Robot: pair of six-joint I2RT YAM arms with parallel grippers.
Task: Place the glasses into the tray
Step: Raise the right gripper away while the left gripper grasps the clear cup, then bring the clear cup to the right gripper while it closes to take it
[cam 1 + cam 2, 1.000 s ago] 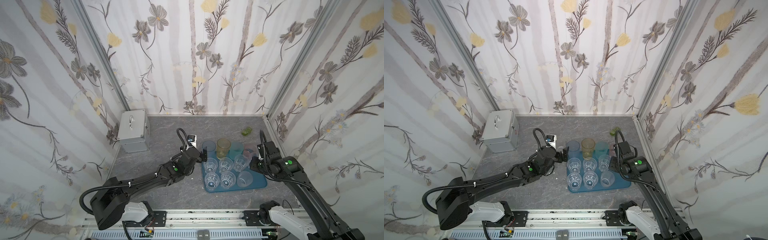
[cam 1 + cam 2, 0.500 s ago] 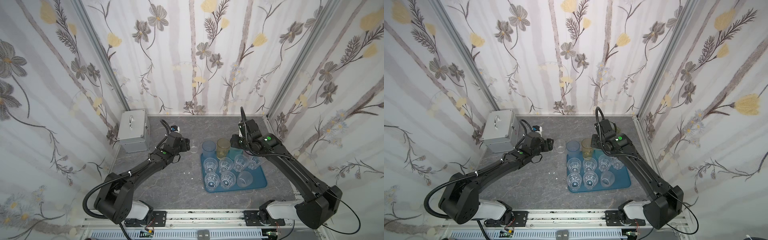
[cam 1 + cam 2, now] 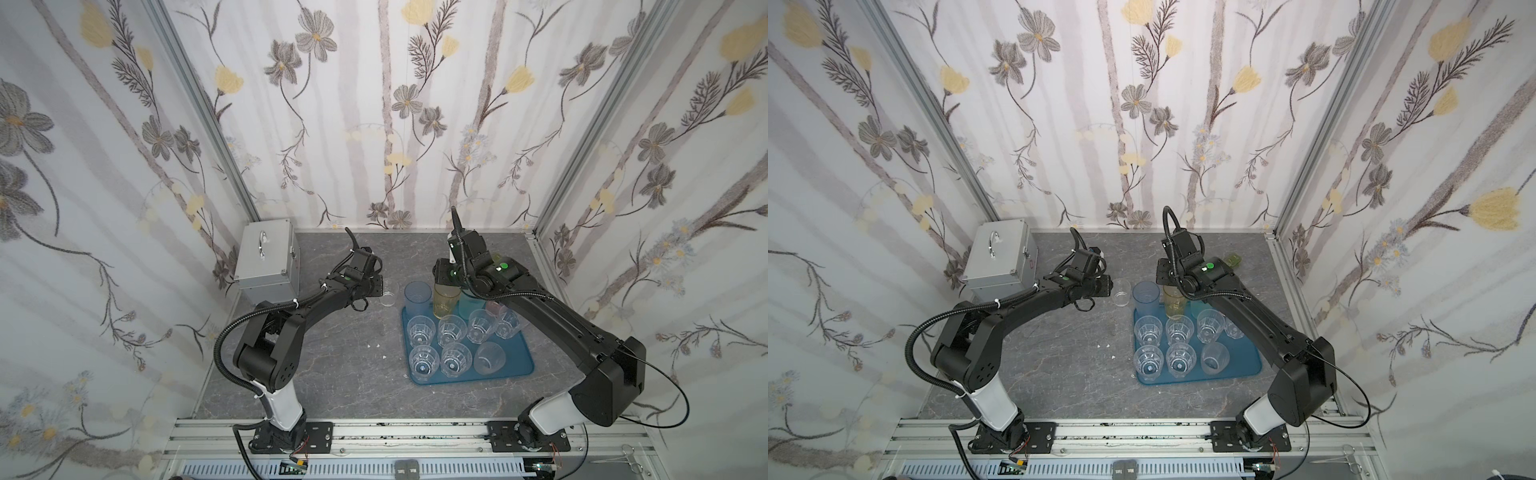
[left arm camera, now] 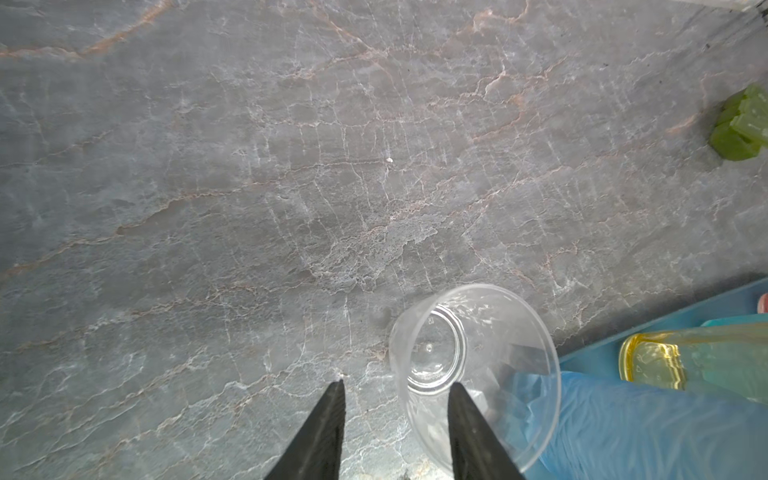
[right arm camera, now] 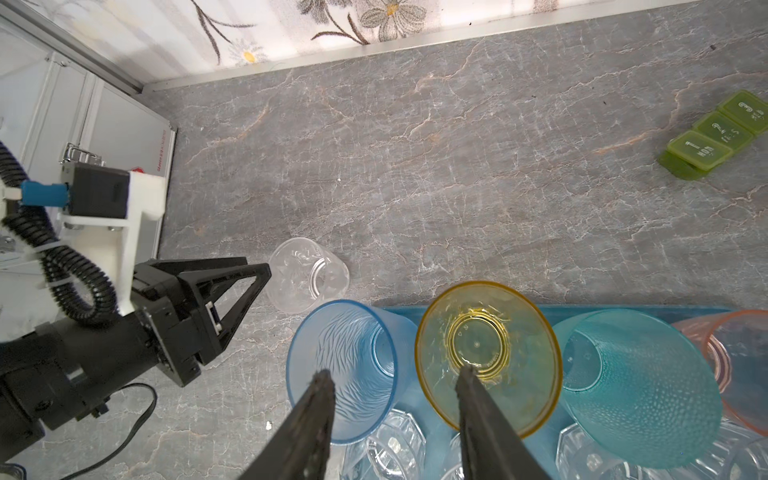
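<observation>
Pillbox [image 5: 719, 137] numerals are shown by the right wrist only; left gripper [image 4: 397, 384], right gripper [image 5: 395, 370] are seen half-open — nothing clamped. Grey table [image 3: 332, 374]; floral walls [image 3: 374, 104].

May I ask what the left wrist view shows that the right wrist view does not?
Left wrist only: the left gripper from behind, one finger overlapping the clear glass. Right wrist only: the silver case, the wall, the right gripper above the blue glass and yellow glass. Both: clear glass off the tray, blue glass, yellow glass, green pillbox.
</observation>
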